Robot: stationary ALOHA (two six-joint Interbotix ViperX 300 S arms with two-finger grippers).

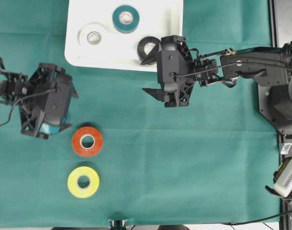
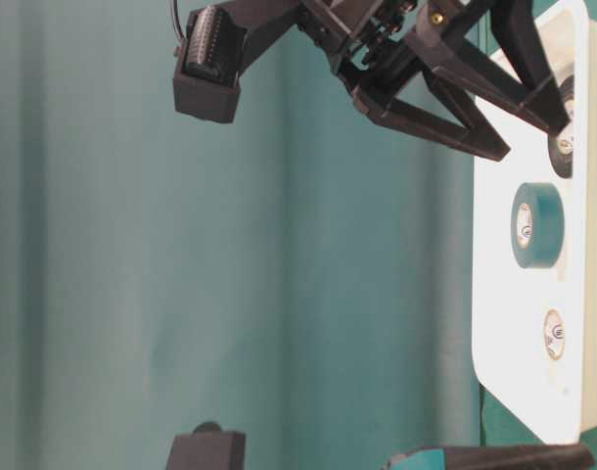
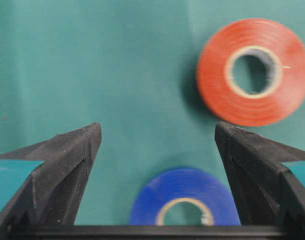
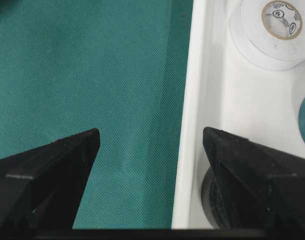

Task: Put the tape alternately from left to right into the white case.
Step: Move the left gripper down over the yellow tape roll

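Both sets of fingers spread wide, holding nothing: left gripper (image 3: 157, 145) over blue roll (image 3: 185, 197), right gripper (image 4: 150, 142) straddling the case (image 4: 190, 125) rim.

Six rolls of tape show: three in the one white case (image 1: 174, 19), namely white (image 1: 93, 36), teal (image 1: 126, 18) and black (image 1: 148, 47), at twelve o'clock; three on the counter (image 1: 184, 158) around seven o'clock: red (image 1: 87, 141), yellow (image 1: 83, 182) and blue (image 3: 185, 200).
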